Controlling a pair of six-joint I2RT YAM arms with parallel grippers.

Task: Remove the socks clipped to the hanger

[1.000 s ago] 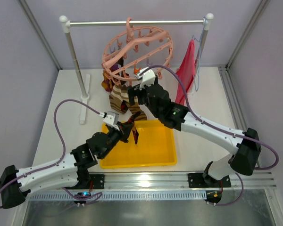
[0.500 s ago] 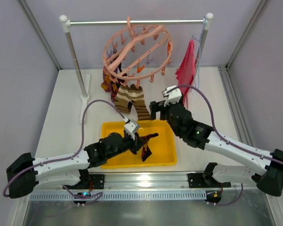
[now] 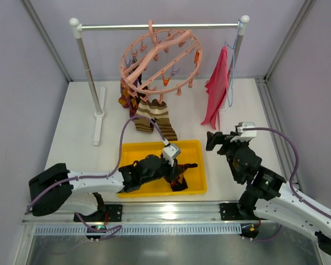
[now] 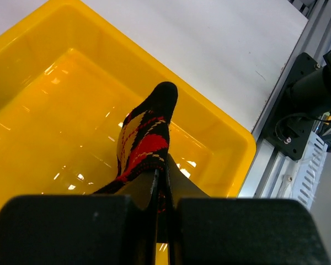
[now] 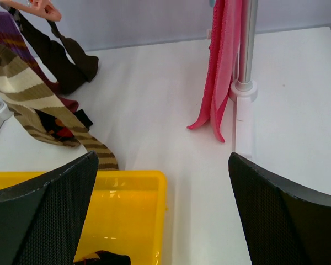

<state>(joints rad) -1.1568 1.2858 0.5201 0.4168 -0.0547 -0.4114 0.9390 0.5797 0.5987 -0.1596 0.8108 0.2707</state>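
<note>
The salmon-pink ring hanger [image 3: 160, 55] hangs from the rail at the back. A brown-cream striped sock [image 3: 154, 116] and maroon-purple socks [image 3: 127, 91] hang clipped under it; the right wrist view shows the striped sock [image 5: 27, 105] and a dark sock [image 5: 66, 61]. My left gripper [image 3: 182, 170] is low in the yellow tray [image 3: 196, 146], shut on a dark argyle sock [image 4: 146, 138] with red diamonds, whose toe hangs into the tray [image 4: 231, 132]. My right gripper [image 3: 215, 139] is open and empty, right of the tray and apart from the hanger, its jaws wide in its wrist view [image 5: 163, 160].
A plain pink-red cloth [image 3: 218, 88] hangs on a thin wire hanger at the rail's right end, beside the right post foot [image 5: 243, 91]. The left post [image 3: 88, 66] stands on a white foot. The tray's corner [image 5: 132, 182] lies just before my right gripper.
My left gripper has carried the argyle sock right and down into the tray. My right arm has drawn back from the hanger to the right of the tray.
</note>
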